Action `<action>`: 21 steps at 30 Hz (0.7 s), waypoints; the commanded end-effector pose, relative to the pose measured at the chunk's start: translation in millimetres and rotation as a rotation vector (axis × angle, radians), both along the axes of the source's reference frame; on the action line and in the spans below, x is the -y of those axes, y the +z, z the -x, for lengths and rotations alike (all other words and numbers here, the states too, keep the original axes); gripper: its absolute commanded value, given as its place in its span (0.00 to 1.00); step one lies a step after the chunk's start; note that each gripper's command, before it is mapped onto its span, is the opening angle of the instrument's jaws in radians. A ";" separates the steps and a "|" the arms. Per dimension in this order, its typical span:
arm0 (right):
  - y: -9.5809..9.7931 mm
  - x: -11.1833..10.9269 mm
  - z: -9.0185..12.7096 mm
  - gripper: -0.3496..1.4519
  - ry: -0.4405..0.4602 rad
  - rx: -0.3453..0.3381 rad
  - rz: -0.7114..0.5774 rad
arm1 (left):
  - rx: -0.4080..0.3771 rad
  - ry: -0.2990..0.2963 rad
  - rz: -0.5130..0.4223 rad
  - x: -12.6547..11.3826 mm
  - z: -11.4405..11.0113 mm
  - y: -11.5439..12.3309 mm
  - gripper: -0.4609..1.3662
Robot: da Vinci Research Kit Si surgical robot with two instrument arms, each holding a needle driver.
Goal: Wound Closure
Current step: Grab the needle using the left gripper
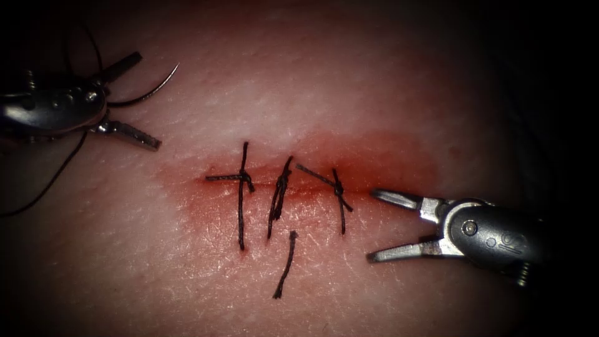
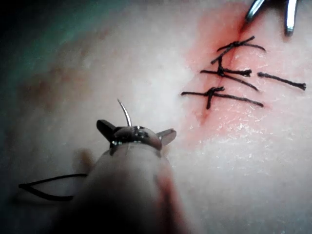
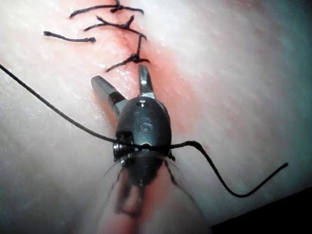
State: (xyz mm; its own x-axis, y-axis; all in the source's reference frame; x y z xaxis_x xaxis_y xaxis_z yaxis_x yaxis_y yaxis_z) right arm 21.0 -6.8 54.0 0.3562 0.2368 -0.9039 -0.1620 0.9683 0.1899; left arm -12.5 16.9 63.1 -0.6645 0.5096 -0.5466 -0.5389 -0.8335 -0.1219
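We see the left tool (image 1: 140, 100) well left of the cut (image 1: 299, 187), jaws wide, holding nothing. The curved needle (image 1: 150, 92) lies between its jaws, out of the tissue (image 1: 374, 81), thread (image 1: 50, 181) trailing from it. The right tool (image 1: 380, 224) sits at the cut's right end, jaws wide, empty. Three knotted stitches (image 1: 281, 193) cross the cut amid red fluid (image 1: 387, 162); a cut thread end (image 1: 286, 265) lies just below them.

I see the left tool (image 1: 128, 100) with the needle (image 1: 153, 90) at upper left, well apart from the cut (image 1: 293, 184) mid-frame. The right tool (image 1: 380, 224) sits lower right, just beside the stitches (image 1: 281, 196); a cut end of thread (image 1: 286, 265) lies below them.
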 end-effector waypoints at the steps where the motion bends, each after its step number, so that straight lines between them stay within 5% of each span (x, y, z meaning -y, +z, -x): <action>1: 0.0 0.0 0.0 0.74 -0.002 0.002 0.000 | -0.039 0.004 0.010 -0.1 0.1 0.0 0.74; 4: 0.0 0.1 0.1 0.74 -0.003 0.002 0.001 | -0.127 0.006 0.038 -0.1 -0.1 0.2 0.69; 13: 0.1 0.1 0.1 0.74 -0.007 0.006 -0.001 | -0.148 0.017 0.037 0.1 -0.3 0.2 0.50; 16: 0.1 0.1 0.1 0.74 -0.007 0.006 -0.001 | -0.153 0.020 0.036 0.1 -0.1 0.2 0.35; 18: 0.1 0.1 0.1 0.74 -0.009 0.007 -0.001 | -0.163 0.046 0.048 0.2 0.0 0.2 0.10; 21: 0.1 0.1 0.1 0.74 -0.011 0.009 -0.002 | -0.180 0.082 0.062 0.4 0.2 0.0 0.06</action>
State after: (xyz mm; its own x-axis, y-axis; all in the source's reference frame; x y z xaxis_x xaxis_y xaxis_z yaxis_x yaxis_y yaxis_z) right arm 20.9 -6.8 54.1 0.3672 0.2346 -0.9001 -0.1525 0.9698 0.1905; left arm -12.7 16.4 63.1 -0.7969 0.4135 -0.4404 -0.4758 -0.8788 0.0359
